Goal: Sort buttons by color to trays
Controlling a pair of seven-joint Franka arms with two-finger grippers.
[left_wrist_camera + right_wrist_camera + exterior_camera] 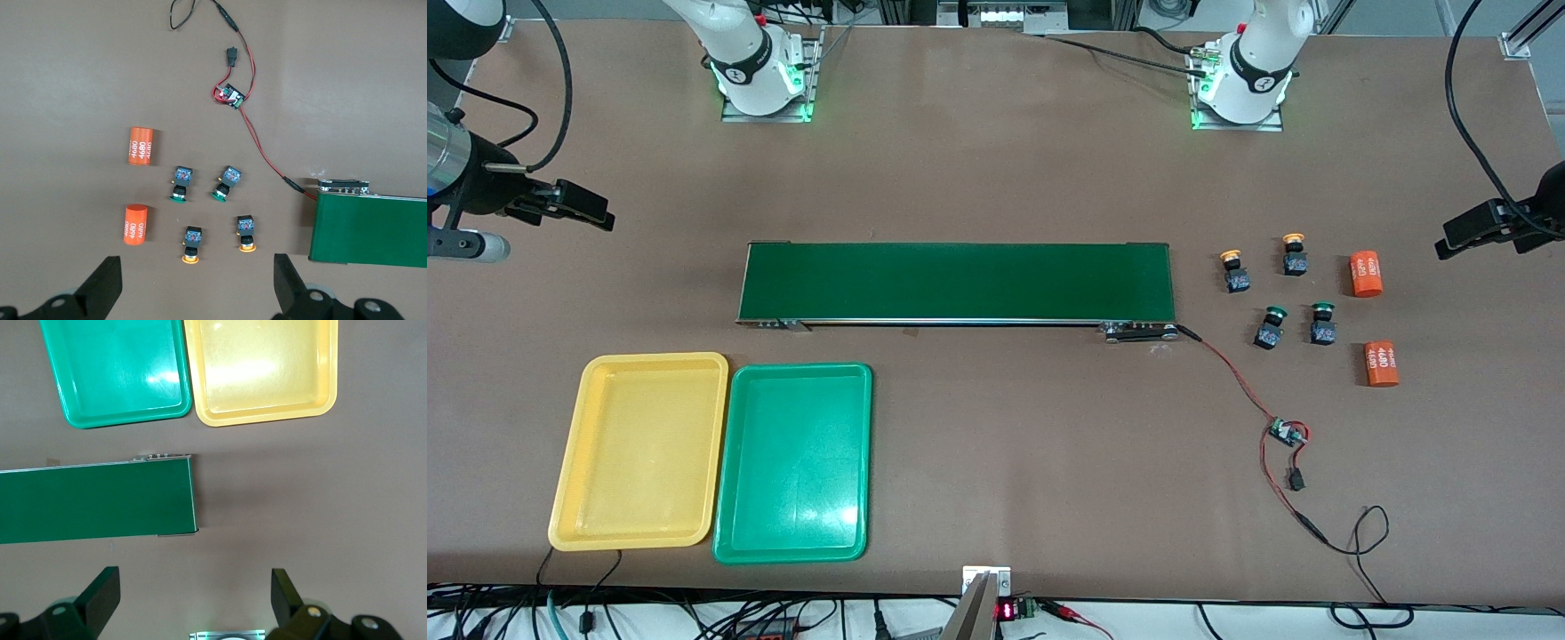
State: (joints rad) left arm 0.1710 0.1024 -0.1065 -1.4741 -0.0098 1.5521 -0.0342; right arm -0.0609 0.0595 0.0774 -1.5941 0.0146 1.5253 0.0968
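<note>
Nearest the front camera, we are seeing two shallow trays lying side by side and touching: the yellow tray (569,498) toward the right arm's end of the table, and the green tray (734,533) just beside it, toward the middle. Both are sitting bare, with no button in either.

We are finding the right gripper (574,206) hanging in the air over bare table at the right arm's end, held high and pointing nearly straight down. In its wrist view the right gripper (193,600) is showing its two dark fingers spread wide apart, released and grasping nothing, with the trays and one end of the belt below it.

The left gripper (1480,227) is hovering over bare table at the left arm's end, likewise held high and pointing straight down. In its wrist view the left gripper (197,287) is also standing wide and released, holding nothing.

Between the two grippers the long dark-green belt (956,282) is lying across the middle of the table. Toward the left arm's end of it, the four buttons are lying on the table: two yellow buttons (1233,269) (1294,252), and nearer the front camera two green buttons (1270,327) (1322,323). Two orange cylinders (1365,273) (1381,364) are lying beside them, and a small circuit board (1287,433) on red and black wires is resting nearer the camera.
</note>
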